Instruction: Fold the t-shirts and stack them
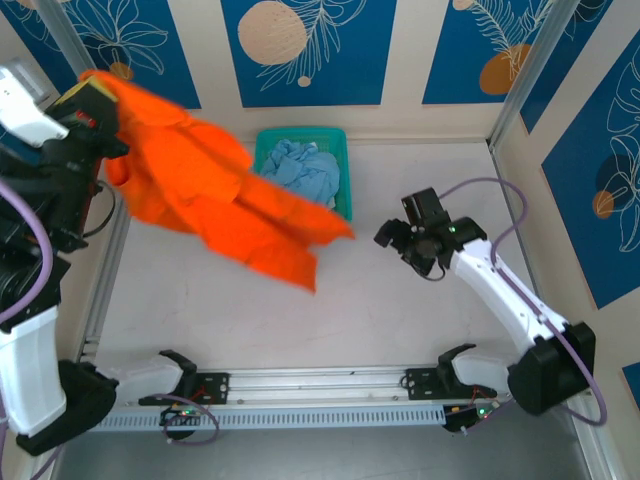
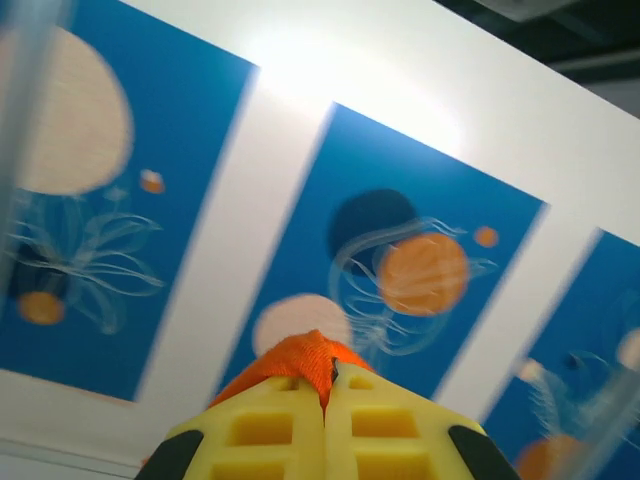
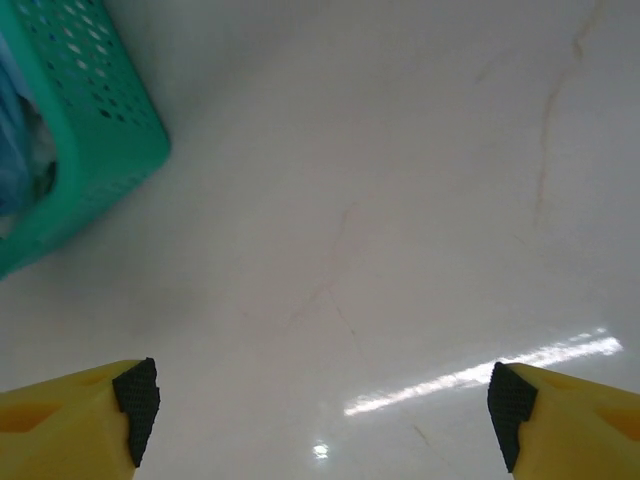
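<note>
Top external: pale table [image 1: 230, 310], blue walls [image 1: 340, 50]; left claw [image 1: 88, 95] clamped on orange t-shirt [image 1: 210, 195], right claw [image 1: 403, 225] apart

The orange t-shirt [image 1: 215, 200] hangs crumpled in the air, pinched at 10 o'clock by the left gripper [image 2: 327, 390], its loose end trailing toward the centre. Pale blue t-shirts [image 1: 303, 168] lie bunched in the teal basket [image 1: 300, 133] at 12 o'clock.

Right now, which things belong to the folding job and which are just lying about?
Job: orange shirt, pinched in shut left gripper; blue shirts in the basket; open right gripper.
Lying about: basket; table; wall panels.
</note>
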Robot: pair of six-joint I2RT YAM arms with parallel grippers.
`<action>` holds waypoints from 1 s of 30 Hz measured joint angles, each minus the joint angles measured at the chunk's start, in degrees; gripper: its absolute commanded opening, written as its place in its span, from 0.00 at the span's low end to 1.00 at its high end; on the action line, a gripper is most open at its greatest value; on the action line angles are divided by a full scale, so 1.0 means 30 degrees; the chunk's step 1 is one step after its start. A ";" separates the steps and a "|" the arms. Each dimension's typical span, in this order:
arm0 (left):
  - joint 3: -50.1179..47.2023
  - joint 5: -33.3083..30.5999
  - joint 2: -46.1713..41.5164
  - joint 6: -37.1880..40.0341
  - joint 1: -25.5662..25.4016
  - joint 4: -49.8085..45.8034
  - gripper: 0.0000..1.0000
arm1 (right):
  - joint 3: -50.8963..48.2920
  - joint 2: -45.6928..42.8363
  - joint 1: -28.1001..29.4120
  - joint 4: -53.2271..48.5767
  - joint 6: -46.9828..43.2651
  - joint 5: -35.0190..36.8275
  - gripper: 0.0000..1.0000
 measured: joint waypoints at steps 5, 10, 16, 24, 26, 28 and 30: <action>-0.3636 -0.3155 -0.1158 -0.0087 0.0073 0.0066 0.00 | 0.3628 0.4065 0.0430 0.0430 -0.0058 -0.0903 0.86; -0.9085 -0.2317 -0.1188 -0.2040 0.0729 -0.0787 0.00 | 0.7140 0.8830 0.1144 0.0488 -0.0087 -0.1384 0.80; -1.0295 0.1224 0.0648 -0.3002 0.1778 -0.2113 0.00 | 1.0761 1.3573 0.1253 -0.0612 -0.0255 -0.1253 0.67; -0.9610 0.3942 0.1064 -0.3432 0.1814 -0.1909 0.00 | 1.2189 1.5555 0.0379 -0.1013 -0.0648 -0.1268 0.36; -0.9675 0.4328 0.1202 -0.3701 0.1814 -0.1960 0.00 | 1.2247 1.5569 0.0153 -0.1056 -0.0845 -0.1027 0.27; -1.0010 0.4605 0.1209 -0.4029 0.1814 -0.2011 0.00 | 1.2247 1.5562 -0.0102 -0.1158 -0.1647 -0.1035 0.17; -1.0557 0.4903 0.1078 -0.4240 0.1814 -0.2076 0.00 | 1.2240 1.5482 -0.0270 -0.0918 -0.2062 -0.1093 0.11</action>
